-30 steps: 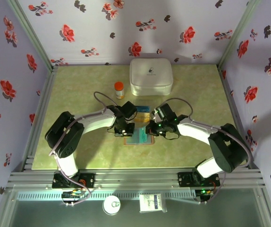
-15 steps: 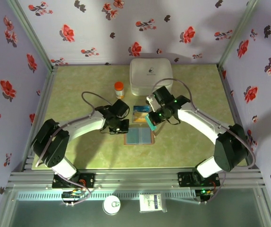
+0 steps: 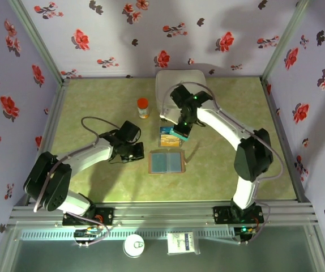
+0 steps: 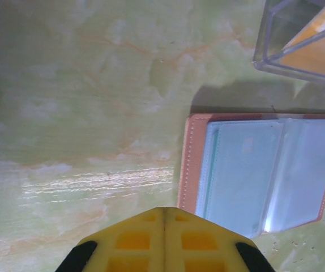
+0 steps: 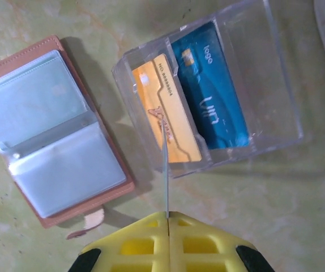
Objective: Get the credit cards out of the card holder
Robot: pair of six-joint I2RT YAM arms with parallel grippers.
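**A:** How are the jaws of the right gripper [image 5: 167,216] found?

**B:** They are clenched on a teal card [image 3: 180,135]. In the wrist view it is seen edge-on, as a thin line running straight out from between the yellow fingertips [image 5: 128,243].

**A:** What is seen ahead of those jaws?

**B:** A clear box [image 5: 276,85] is laid on the table [image 5: 298,215] directly ahead of them, under the far end of the held card. An orange card [image 5: 179,136] and a blue card [image 5: 210,96] are kept side by side inside it. The orange one is in line with the jaws and the blue one is just to the right. Whether the held card touches the box cannot be told.

**A:** Where is the card holder [image 5: 49,136] placed?

**B:** It is spread open and flat on the table, ahead of the right jaws and to their left, just beside the box. Both blue-grey panels are turned upward.

**A:** And the left gripper [image 4: 163,211]?

**B:** Its jaws are pressed pad to pad, with no object gripped. The card holder is seen ahead of them and to the right, apart from the fingertips. A corner of the box is seen farther ahead on the same side.
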